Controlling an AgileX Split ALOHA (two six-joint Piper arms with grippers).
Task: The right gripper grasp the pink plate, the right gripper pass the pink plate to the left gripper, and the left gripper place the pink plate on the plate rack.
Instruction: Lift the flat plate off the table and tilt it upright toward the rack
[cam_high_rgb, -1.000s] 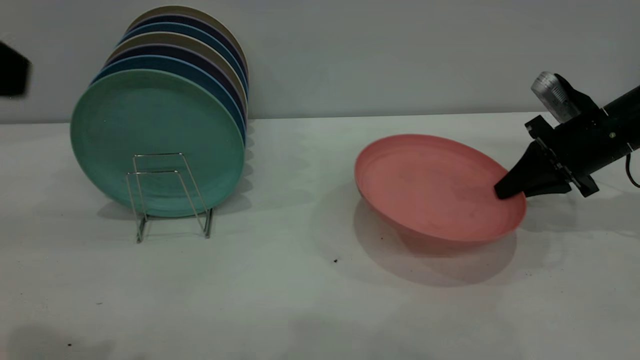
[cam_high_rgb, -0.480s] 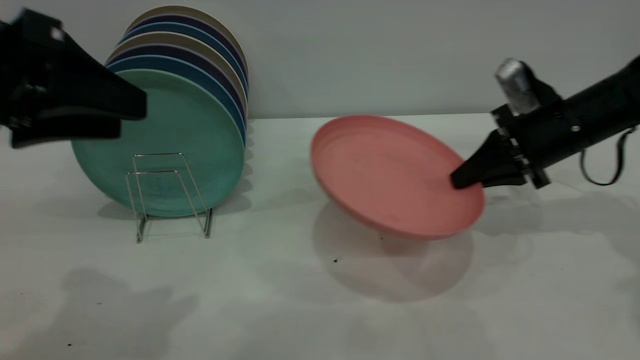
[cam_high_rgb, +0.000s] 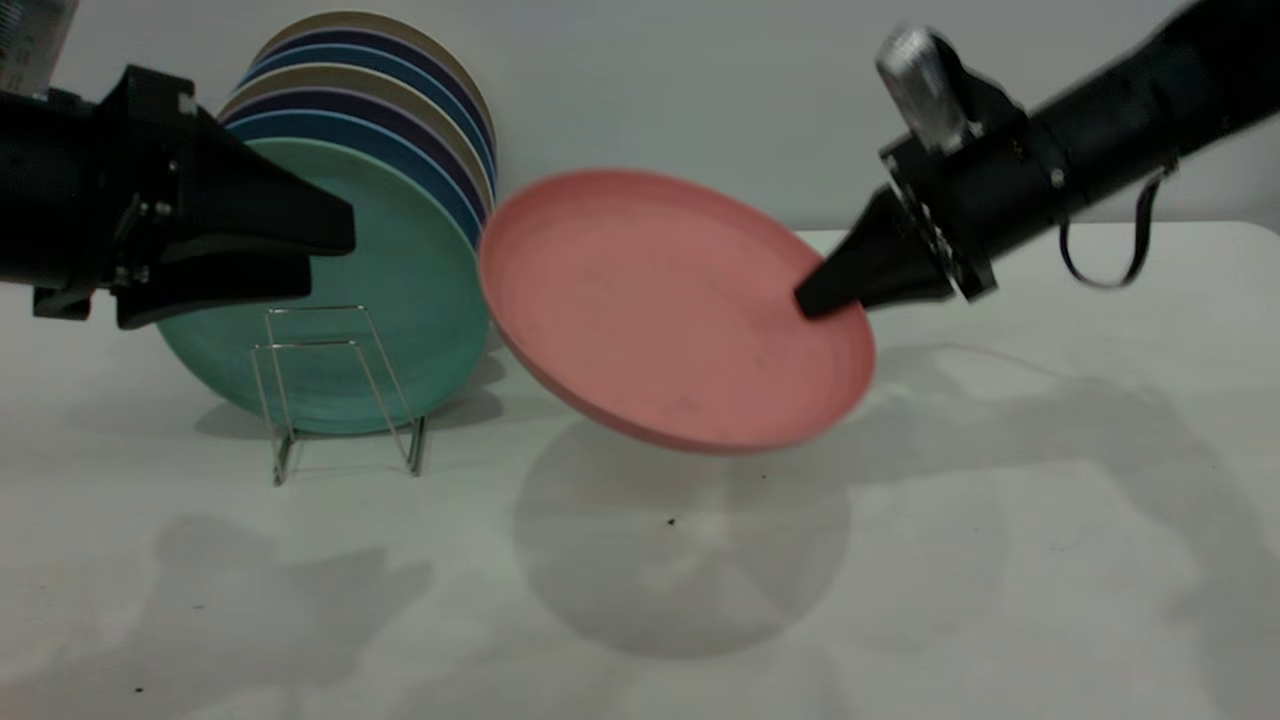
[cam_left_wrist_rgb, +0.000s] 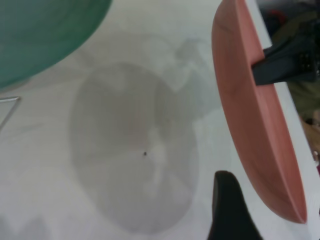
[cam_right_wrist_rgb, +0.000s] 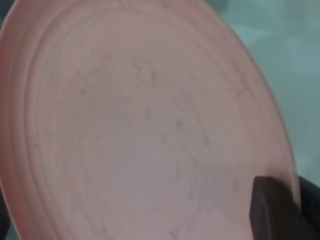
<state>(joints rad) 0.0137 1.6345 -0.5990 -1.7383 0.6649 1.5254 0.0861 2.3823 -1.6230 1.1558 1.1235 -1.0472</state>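
White tabletop (cam_high_rgb: 900, 600) and a plain pale wall are filling the scene, and shadows of both arms and of a plate are falling across the surface. Above it, the right gripper (cam_high_rgb: 812, 300) is reaching in from the right, its tapered black fingers clenched on the near-right rim of the pink plate (cam_high_rgb: 660, 300) and its silver ribbed module (cam_high_rgb: 912, 75) sitting on top. That plate is hanging clear of the table, tilted steeply so its hollow face is turning toward the exterior camera; its upper left edge is lying just beside the stacked plates. In the right wrist view the pink plate (cam_right_wrist_rgb: 140, 125) is filling nearly everything, with one dark finger (cam_right_wrist_rgb: 272, 210) pressing on its rim.

At the left, the left gripper (cam_high_rgb: 330, 250) is hovering in front of the green plate (cam_high_rgb: 400, 300), its two black fingers standing parted, a narrow gap showing between them, and gripping nothing. It is sitting near the pink plate's left edge without touching it. From the left wrist view the pink plate (cam_left_wrist_rgb: 260, 125) is showing edge-on, with what is probably one of the left gripper's own fingers (cam_left_wrist_rgb: 227, 210) blurred at the frame's edge.

Behind, the plate rack (cam_high_rgb: 340, 390) is standing on the table, its wire loops holding the green plate and a row of blue, purple and tan plates (cam_high_rgb: 400, 90) upright.
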